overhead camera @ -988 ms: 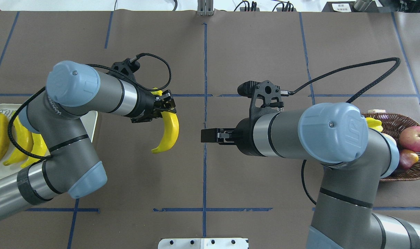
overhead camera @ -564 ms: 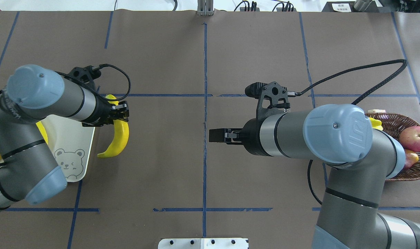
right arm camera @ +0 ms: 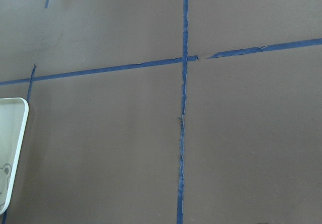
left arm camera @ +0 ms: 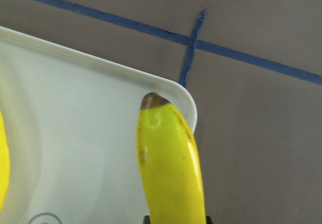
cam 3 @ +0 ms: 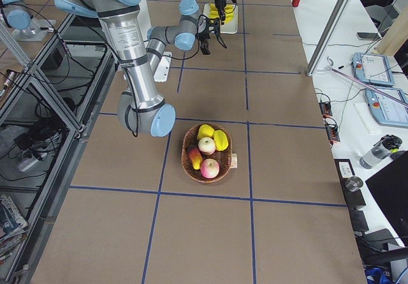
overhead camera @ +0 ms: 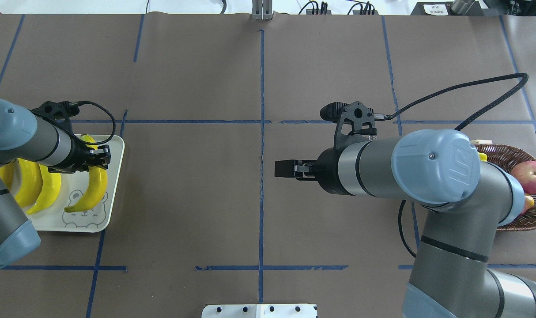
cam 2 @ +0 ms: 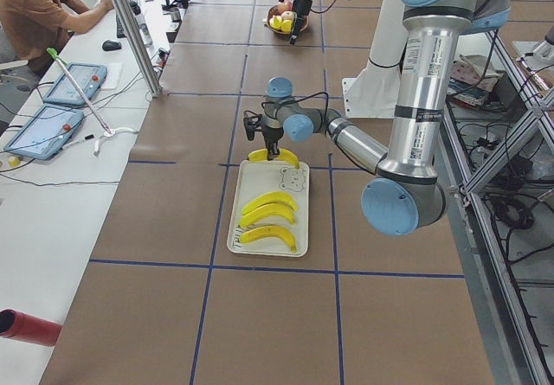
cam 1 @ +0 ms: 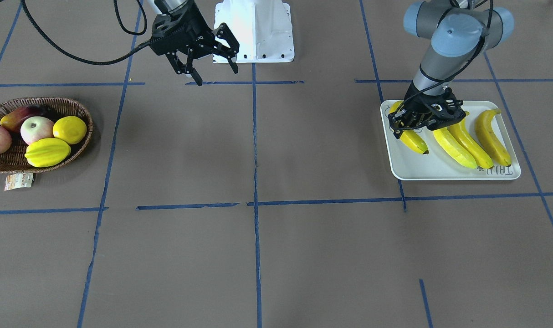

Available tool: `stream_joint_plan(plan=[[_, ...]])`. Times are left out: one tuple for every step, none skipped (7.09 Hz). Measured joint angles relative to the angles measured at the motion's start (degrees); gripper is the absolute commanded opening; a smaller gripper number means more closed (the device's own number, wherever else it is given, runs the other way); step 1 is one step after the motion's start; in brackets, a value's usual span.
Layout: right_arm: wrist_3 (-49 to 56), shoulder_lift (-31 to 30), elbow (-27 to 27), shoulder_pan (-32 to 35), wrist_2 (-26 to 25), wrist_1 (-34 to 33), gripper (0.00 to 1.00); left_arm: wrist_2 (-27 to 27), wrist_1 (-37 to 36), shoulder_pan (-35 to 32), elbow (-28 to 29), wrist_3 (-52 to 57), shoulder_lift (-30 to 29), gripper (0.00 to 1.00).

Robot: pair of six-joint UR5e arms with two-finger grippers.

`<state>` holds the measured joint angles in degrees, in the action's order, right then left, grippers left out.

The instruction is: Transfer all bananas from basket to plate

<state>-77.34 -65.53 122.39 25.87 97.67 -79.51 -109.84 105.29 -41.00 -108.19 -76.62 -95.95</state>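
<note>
My left gripper (cam 1: 424, 119) is shut on a yellow banana (cam 1: 413, 140) and holds it low over the white plate (cam 1: 440, 175), at the plate's end nearest the table's middle. In the overhead view the gripper (overhead camera: 98, 155) grips this banana (overhead camera: 93, 190) nearer its dark tip. Three more bananas (cam 1: 472, 141) lie side by side on the plate (overhead camera: 113, 185). The left wrist view shows the held banana (left arm camera: 171, 168) over the plate's corner (left arm camera: 75, 148). The wicker basket (cam 1: 3, 164) at the far end holds no banana. My right gripper (cam 1: 210, 68) is open and empty near the table's middle.
The basket (overhead camera: 511, 152) holds apples (cam 1: 36, 129), a lemon (cam 1: 69, 129) and a ribbed yellow fruit (cam 1: 47, 151); its paper tag (cam 1: 19, 181) lies beside it. The white robot base (cam 1: 253, 32) stands at the table's edge. Blue tape lines cross the brown table.
My left arm has carried the banana from near the table's middle leftward to over the plate. My right gripper has drawn back slightly toward the basket side.
</note>
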Motion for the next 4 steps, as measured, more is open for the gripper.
stream_joint_plan(plan=[[0.0, -0.1, 0.1, 0.3, 0.1, -0.5, 1.0, 0.2, 0.0, 0.0, 1.2, 0.1, 0.2, 0.4], [0.0, -0.3, 0.2, 0.7, 0.2, -0.7, 1.0, 0.3, 0.0, -0.3, 2.2, 0.1, 0.1, 0.99], [0.1, -1.0, 0.8, 1.2, 0.5, -1.1, 1.0, 0.4, 0.0, -0.9, 2.7, 0.3, 0.1, 1.0], [0.5, -1.8, 1.8, 2.1, 1.1, -2.5, 1.0, 0.4, 0.0, -1.8, 2.7, 0.6, 0.2, 1.0]])
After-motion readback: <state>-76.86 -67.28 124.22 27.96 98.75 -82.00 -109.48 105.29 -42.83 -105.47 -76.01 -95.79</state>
